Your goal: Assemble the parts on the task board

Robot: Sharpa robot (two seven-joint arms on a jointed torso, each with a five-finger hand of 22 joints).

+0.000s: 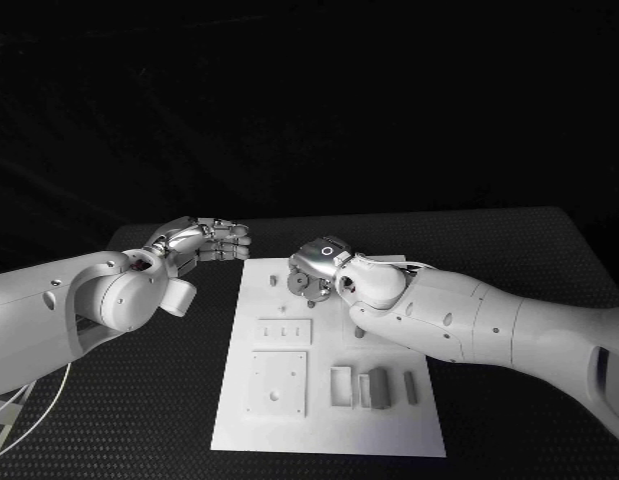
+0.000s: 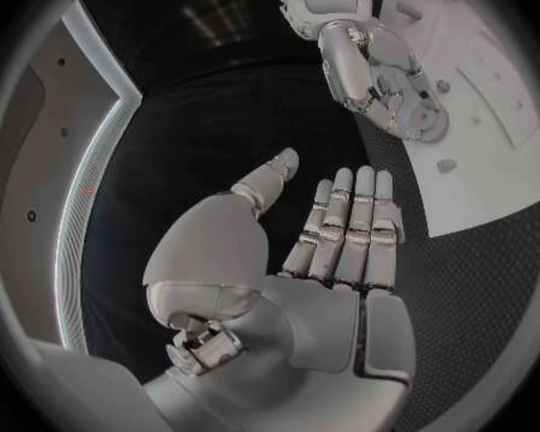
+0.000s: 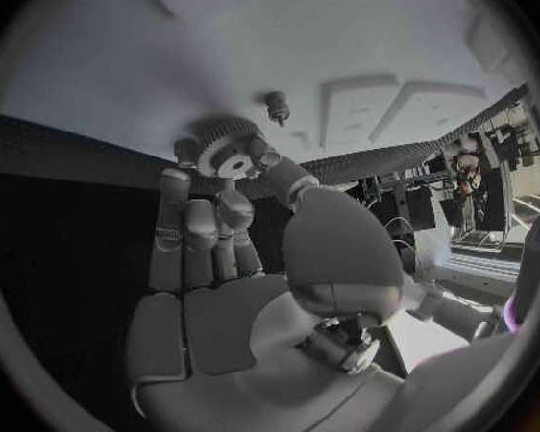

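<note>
The white task board [image 1: 324,430] lies in the middle of the table. My right hand [image 1: 318,268] hovers over its far end and pinches a round toothed gear [image 3: 233,155] between thumb and fingers. The gear hangs close to a small peg [image 3: 276,108] standing on the board [image 3: 222,58], without touching it. The left wrist view also catches the gear [image 2: 419,121] in that right hand [image 2: 376,75]. My left hand [image 1: 210,240] is off the board's far left corner, over the black table. Its fingers [image 2: 348,223] are stretched out, thumb apart, and it holds nothing.
Near the board's front lie a grey block [image 1: 378,388] and two slimmer pieces [image 1: 341,385] [image 1: 410,388]. Two recessed panels [image 1: 283,332] [image 1: 278,382] sit on the board's left half. Black table surface [image 1: 136,420] surrounds the board.
</note>
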